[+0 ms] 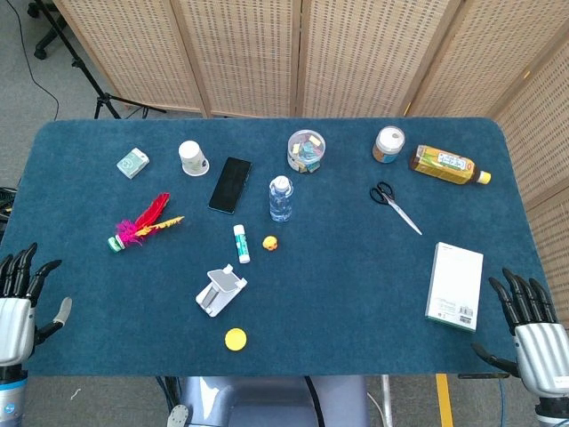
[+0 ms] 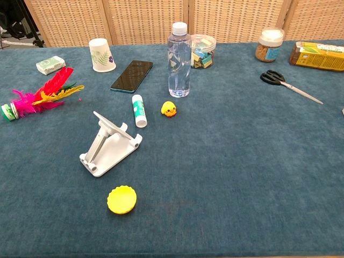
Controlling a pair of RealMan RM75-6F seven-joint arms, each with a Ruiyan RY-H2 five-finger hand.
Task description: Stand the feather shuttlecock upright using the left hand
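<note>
Beyond the empty left hand point(image 1: 16, 307), the feather shuttlecock point(image 1: 140, 223) lies flat.

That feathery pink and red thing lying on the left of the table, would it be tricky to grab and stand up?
The feather shuttlecock probably weighs little, being mostly plumes. The plumes look soft and would likely bend if squeezed, so its small green base seems the firmer place to grip. Stood on that narrow base under long splayed feathers, it may tip easily.
</note>
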